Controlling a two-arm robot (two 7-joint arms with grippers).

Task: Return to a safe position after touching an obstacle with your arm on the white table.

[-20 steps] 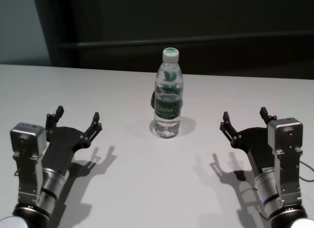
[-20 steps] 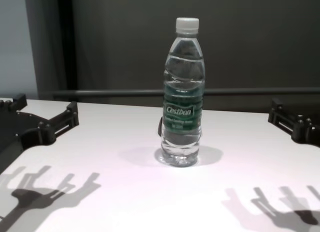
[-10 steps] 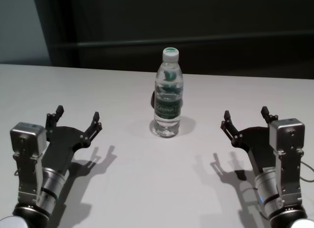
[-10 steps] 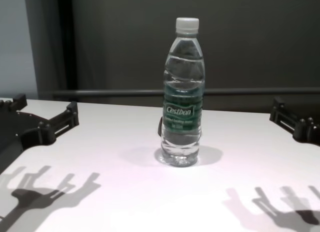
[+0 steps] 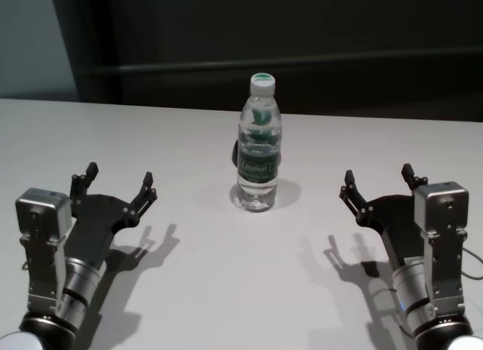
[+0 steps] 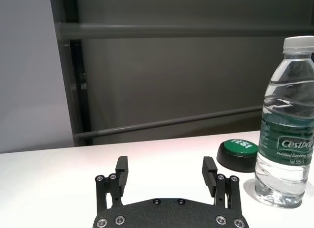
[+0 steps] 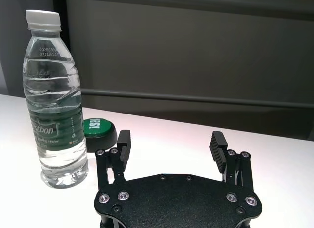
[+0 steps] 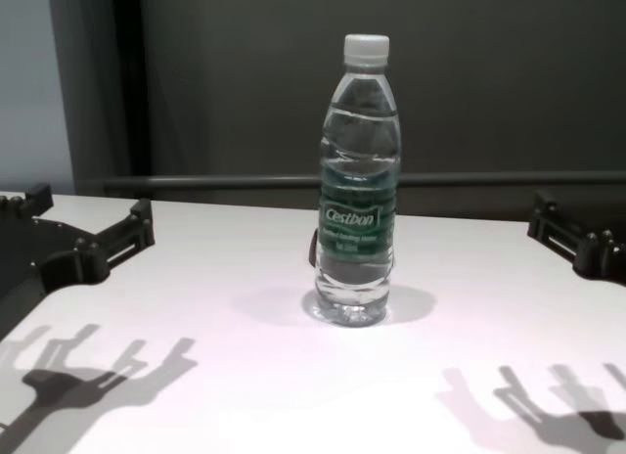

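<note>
Two grippers hover low over the near table (image 5: 226, 290), left gripper (image 5: 118, 185) and right gripper (image 5: 377, 184) with fingers spread and empty, well apart from the upright bottle (image 5: 259, 146) standing between them farther back. Any inward arm swing could tip it. Since a second ago, the right gripper has drawn slightly outward.

clear bottle (image 5: 259, 150), white cap (image 5: 262, 81), green label (image 8: 355, 217), white table (image 5: 226, 274).
</note>
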